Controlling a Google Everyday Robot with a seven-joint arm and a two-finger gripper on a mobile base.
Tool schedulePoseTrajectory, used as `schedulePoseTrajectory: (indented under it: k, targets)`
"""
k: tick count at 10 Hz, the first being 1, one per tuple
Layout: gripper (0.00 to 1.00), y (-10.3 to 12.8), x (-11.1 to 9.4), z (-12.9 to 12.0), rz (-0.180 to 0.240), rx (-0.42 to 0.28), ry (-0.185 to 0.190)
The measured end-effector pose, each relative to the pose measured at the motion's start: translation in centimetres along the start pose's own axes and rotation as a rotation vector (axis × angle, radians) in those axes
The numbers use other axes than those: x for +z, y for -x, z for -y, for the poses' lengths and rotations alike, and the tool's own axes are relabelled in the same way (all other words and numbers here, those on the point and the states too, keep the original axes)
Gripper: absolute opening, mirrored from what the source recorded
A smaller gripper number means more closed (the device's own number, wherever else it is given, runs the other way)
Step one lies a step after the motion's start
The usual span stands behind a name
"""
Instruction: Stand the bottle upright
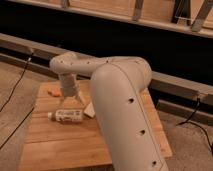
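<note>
**Arm folded over, gripper hanging low on the left**

My broad pale arm segment (125, 120) fills the middle of the view, rising from the lower right edge toward the upper centre. At its top it bends at a rounded elbow (129, 67). From there a slimmer link (85, 65) runs almost level out to the left and ends in a rounded joint (60, 64). My wrist (67, 81) drops from that joint, pointing downward. My gripper (71, 96) hangs beneath the wrist, aimed down, left of centre in the view and just beside the broad segment
</note>
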Motion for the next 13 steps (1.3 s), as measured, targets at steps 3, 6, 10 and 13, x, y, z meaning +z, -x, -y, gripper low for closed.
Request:
schedulePoseTrajectory:
  k: [3,6,10,13]
  targets:
    - [0.78,0.0,-0.2,0.1,-0.010,0.108,0.048]
    - [0.78,-0.7,-0.5,-0.4,0.003,0.169,0.076]
    - [0.78,-2.5,0.1,-1.6,0.064,0.261,0.140]
    - [0.78,-2.7,0.9,-1.9,0.064,0.283,0.151]
